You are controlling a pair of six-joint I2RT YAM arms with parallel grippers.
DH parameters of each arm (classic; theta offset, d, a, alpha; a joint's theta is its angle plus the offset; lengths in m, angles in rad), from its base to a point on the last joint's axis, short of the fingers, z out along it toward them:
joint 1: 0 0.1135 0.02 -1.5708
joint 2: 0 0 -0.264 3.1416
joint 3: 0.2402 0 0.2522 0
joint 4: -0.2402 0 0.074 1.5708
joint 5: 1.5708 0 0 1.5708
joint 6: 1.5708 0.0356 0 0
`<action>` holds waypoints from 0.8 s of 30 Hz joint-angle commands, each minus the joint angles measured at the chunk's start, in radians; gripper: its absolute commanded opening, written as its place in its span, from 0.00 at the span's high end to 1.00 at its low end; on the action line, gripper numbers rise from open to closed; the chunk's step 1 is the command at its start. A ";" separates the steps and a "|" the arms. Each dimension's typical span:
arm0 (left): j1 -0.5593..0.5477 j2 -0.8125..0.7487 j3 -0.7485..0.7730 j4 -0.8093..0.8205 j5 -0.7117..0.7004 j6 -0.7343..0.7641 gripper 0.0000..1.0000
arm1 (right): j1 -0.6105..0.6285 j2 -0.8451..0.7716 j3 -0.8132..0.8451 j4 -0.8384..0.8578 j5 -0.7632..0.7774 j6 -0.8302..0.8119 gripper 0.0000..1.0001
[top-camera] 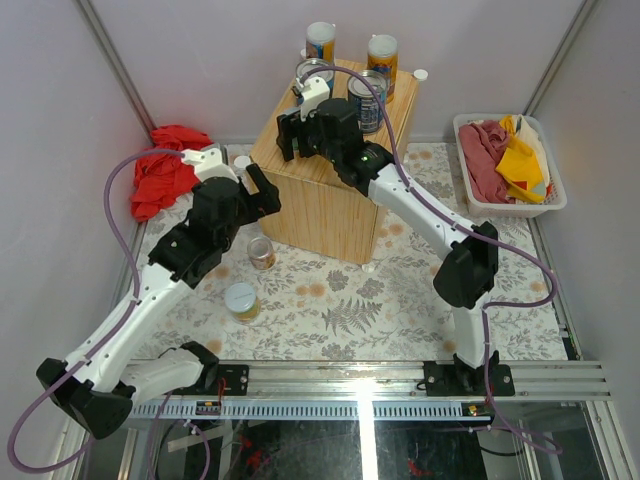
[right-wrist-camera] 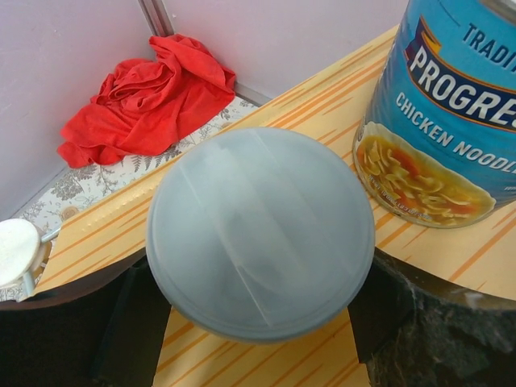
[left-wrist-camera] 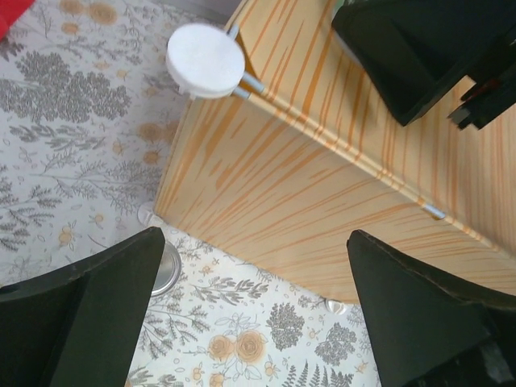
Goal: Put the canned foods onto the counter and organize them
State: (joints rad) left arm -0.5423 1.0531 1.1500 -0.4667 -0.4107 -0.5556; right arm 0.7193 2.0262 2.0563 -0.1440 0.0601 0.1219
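Left arm, right arm: white links, blk joints; purple cables alongside; green LED toward right's 10 o'clock end.

Blue soup can cropped by the top edge, grey-lidded can label hidden, lid seemingly blurred.

Plain pale lilac walls close in left, back and right; grey metal posts slant down the upper corners. The table cover is white with grey ferns and tan flowers. A red cloth lies bunched at upper left against the wall. A white basket of mixed cloths sits at right. An aluminium rail runs along the bottom, with bright glare at its centre.
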 commanded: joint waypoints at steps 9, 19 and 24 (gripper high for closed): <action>0.024 -0.043 -0.101 -0.042 0.020 -0.067 0.00 | 0.019 -0.107 0.015 0.027 -0.005 -0.024 0.14; 0.052 -0.043 -0.210 -0.044 0.059 -0.104 0.00 | 0.020 -0.176 -0.055 0.034 -0.002 -0.012 0.13; 0.061 -0.011 -0.244 -0.026 0.082 -0.112 0.00 | 0.027 -0.234 -0.102 0.042 0.001 -0.010 0.13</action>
State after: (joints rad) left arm -0.4896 1.0222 0.9333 -0.5236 -0.3508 -0.6464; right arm 0.7280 1.8805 1.9789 -0.1448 0.0597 0.1135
